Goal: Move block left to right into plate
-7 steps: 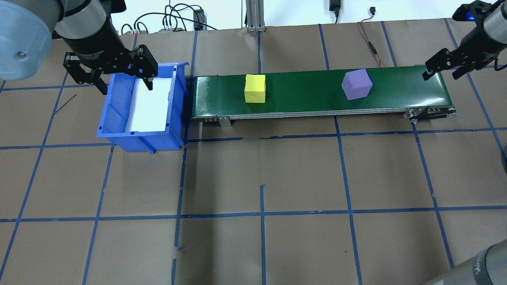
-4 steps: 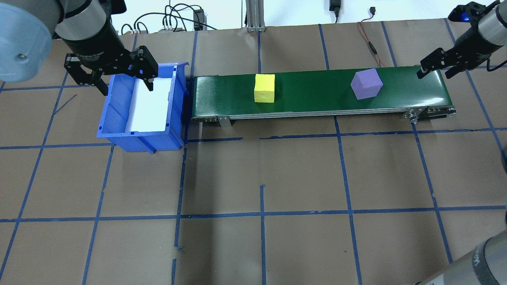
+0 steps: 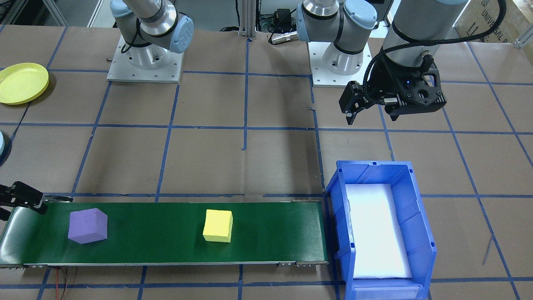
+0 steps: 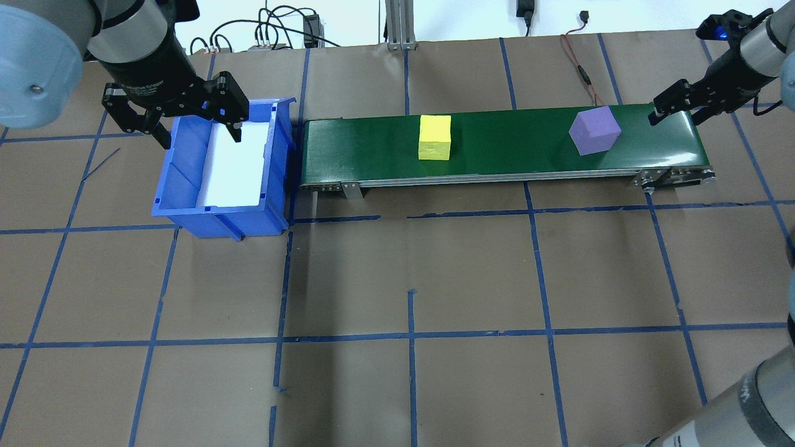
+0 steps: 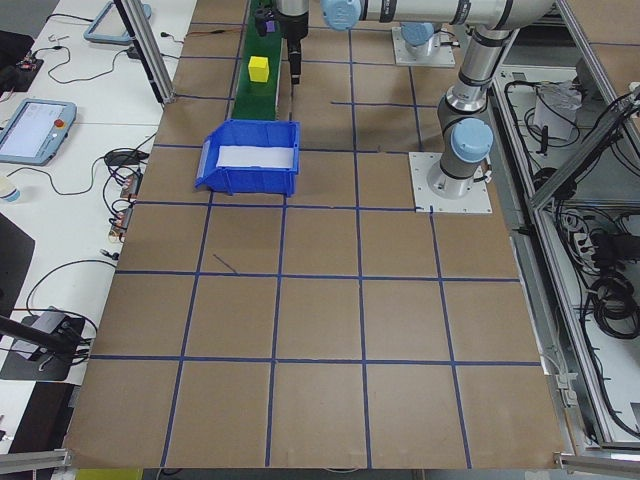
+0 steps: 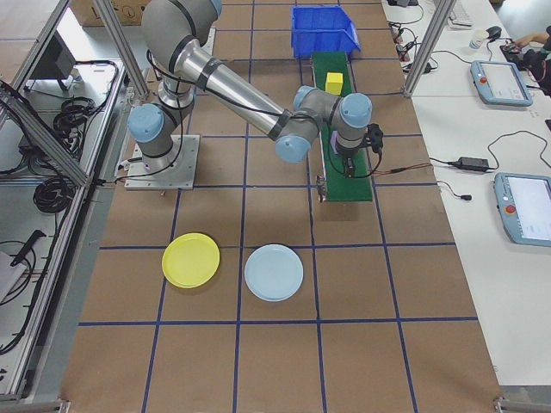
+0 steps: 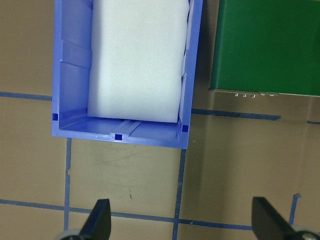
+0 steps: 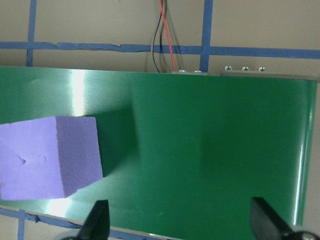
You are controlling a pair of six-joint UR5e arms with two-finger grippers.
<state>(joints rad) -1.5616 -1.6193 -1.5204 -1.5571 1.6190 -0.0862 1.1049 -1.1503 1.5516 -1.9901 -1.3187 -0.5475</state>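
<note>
Neither plate holds a block: the purple foam cube [image 4: 594, 130] and yellow foam cube [image 4: 435, 137] sit on the green conveyor belt [image 4: 509, 162], while the right gripper [image 4: 676, 104] and left gripper [image 4: 177, 121] hover empty, jaws apart.

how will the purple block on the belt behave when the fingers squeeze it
The purple block looks like matte foam with a small dent on one face, so it probably gives a little and weighs little. Its flat faces make rolling unlikely. It sits skewed on the green belt, so the fingers may twist it.
</note>
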